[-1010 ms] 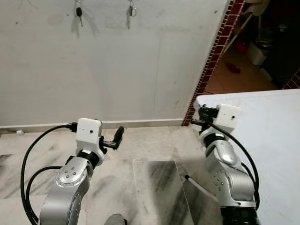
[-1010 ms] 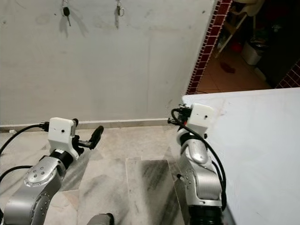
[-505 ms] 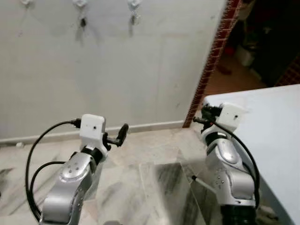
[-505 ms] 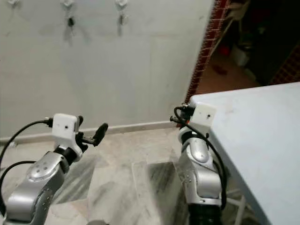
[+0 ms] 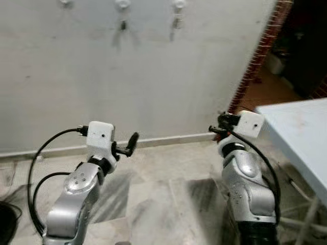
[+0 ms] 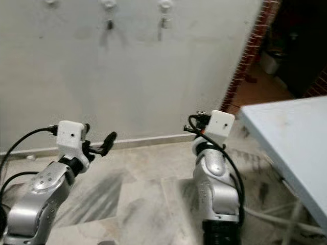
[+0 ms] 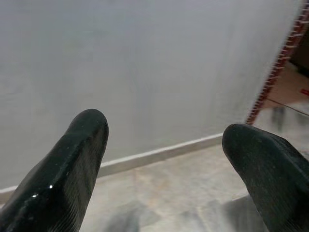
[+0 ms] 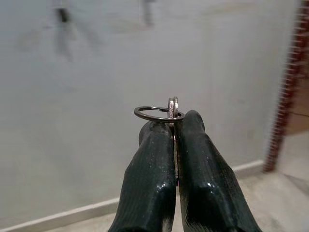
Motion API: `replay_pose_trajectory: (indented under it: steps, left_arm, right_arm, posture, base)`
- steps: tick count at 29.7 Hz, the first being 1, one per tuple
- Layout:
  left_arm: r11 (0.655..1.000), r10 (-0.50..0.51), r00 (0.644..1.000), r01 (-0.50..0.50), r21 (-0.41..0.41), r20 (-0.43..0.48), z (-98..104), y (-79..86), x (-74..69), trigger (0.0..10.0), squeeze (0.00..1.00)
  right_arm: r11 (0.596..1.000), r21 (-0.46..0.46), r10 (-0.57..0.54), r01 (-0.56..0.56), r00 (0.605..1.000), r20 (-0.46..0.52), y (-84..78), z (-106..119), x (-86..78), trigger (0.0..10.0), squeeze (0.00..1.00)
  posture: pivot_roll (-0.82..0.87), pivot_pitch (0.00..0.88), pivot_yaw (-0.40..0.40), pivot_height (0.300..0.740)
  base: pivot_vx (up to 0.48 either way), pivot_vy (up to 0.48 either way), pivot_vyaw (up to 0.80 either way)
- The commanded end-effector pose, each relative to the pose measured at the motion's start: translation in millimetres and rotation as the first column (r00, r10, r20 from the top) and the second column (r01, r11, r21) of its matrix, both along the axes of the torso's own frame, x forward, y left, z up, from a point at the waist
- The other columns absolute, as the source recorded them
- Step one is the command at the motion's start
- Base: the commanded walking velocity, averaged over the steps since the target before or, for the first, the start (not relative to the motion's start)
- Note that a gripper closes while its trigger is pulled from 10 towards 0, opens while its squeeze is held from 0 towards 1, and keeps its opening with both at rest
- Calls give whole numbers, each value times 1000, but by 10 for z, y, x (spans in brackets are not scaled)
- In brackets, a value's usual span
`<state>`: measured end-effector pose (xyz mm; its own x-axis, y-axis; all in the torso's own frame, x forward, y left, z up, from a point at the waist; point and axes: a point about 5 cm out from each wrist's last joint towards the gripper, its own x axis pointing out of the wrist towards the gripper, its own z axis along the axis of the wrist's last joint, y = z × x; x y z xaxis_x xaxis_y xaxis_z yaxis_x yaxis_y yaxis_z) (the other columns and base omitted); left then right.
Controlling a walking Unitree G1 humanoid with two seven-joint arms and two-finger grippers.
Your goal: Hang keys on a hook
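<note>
Left tool [image 7: 164, 159] spread wide; right tool [image 8: 175, 126] pinched closed, both arms raised.

A big pale wall [image 5: 153, 76] stands ahead. A light strip [image 5: 168, 138] runs along its bottom. The floor [image 5: 158, 194] is grey and white marble. A red brick edge [image 5: 255, 61] is on the right, near a pale blue table [image 5: 301, 132].

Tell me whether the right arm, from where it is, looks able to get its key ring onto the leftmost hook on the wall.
Probably not yet. The right gripper pinches the key ring, but the leftmost hook sits high on the wall, well above and apart from it. Nothing blocks the way.
</note>
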<state>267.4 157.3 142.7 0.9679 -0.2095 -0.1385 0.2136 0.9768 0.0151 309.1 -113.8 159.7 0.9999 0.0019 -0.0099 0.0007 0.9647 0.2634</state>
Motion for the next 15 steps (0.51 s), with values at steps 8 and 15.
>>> replay_pose_trajectory:
  steps: [8, 15]
  left_arm:
    - [999, -19, 1000, 19, -27, 19, 37, -134, 55, 10000, 0]
    - [998, -26, 999, 27, -61, 20, 44, -147, 74, 10000, 0]
  right_arm:
    - [999, -17, -39, 40, 999, 11, -120, 15, 15, 10000, 0]
    - [999, -13, -40, 40, 999, 13, -115, 16, 27, 10000, 0]
  posture:
    - [191, 61, -70, 740]
    - [192, 54, -71, 740]
  base:
    - [0, 0, 225]
    - [0, 0, 787]
